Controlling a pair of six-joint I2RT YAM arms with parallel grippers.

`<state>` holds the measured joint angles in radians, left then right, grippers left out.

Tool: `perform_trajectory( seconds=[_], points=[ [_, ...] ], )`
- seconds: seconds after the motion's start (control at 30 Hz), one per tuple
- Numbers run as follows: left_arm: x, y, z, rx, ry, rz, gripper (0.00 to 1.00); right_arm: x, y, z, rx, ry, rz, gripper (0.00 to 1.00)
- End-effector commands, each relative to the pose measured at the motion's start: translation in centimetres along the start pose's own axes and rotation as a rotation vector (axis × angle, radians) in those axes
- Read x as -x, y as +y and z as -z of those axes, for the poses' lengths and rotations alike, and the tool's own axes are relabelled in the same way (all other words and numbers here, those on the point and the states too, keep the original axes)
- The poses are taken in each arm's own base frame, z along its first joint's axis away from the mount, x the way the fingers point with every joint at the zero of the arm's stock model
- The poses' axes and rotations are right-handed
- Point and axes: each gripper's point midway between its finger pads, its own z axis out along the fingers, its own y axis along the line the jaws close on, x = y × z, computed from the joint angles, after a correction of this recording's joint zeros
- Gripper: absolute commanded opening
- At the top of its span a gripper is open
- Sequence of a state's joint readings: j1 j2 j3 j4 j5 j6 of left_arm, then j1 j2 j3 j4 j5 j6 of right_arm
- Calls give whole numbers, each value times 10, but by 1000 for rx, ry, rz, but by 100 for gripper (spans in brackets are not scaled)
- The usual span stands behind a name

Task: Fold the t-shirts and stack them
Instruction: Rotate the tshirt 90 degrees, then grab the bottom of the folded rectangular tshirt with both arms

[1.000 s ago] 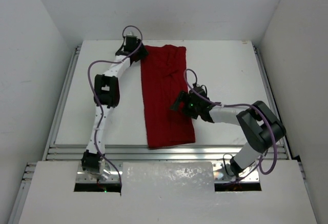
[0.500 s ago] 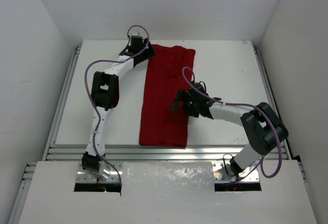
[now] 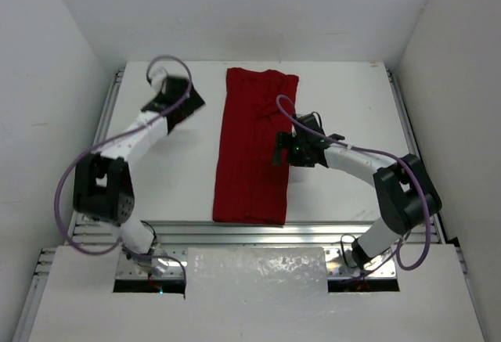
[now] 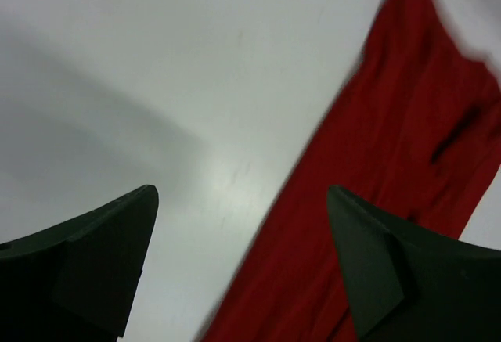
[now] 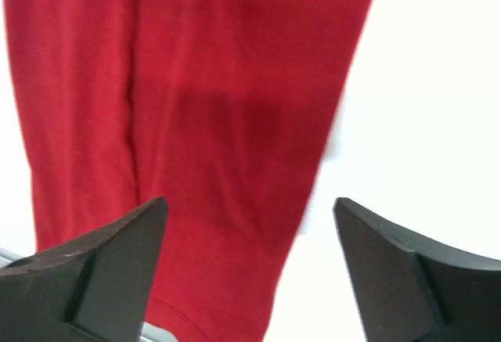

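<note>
Folded dark red t-shirt (image 3: 254, 150) on the white bench (image 3: 344, 107), both arms with jaws apart

The t-shirt lies as a long narrow strip in the middle of the bench, running from the far edge to the near edge. The left gripper (image 4: 241, 193) is over bare bench just left of the shirt's far end, its jaws apart and holding nothing. The right gripper (image 5: 250, 201) is over the shirt's right edge, its jaws also apart and empty. Purple cables (image 3: 70, 193) loop along both arms. Metal rails (image 3: 98, 146) border the bench, and plain white walls (image 3: 235, 13) close it in on three sides.
</note>
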<state>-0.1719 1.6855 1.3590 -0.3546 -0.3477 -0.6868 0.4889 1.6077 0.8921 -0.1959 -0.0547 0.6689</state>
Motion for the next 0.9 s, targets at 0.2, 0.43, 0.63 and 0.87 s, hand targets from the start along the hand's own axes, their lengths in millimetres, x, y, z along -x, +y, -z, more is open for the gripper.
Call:
perform_trajectory(
  seconds=[0.2, 0.43, 0.63, 0.87],
  points=[
    [-165, 79, 101, -55, 276, 6, 86, -20, -6, 18, 7, 2, 29, 80],
    [-242, 106, 144, -257, 531, -45, 74, -105, 16, 32, 246, 131, -63, 74],
    [-266, 114, 153, -299, 620, -70, 67, -133, 29, 44, 275, 120, -78, 69],
    [-294, 129, 158, -314, 692, -68, 56, -161, 12, 48, 267, 100, -170, 63]
  ],
)
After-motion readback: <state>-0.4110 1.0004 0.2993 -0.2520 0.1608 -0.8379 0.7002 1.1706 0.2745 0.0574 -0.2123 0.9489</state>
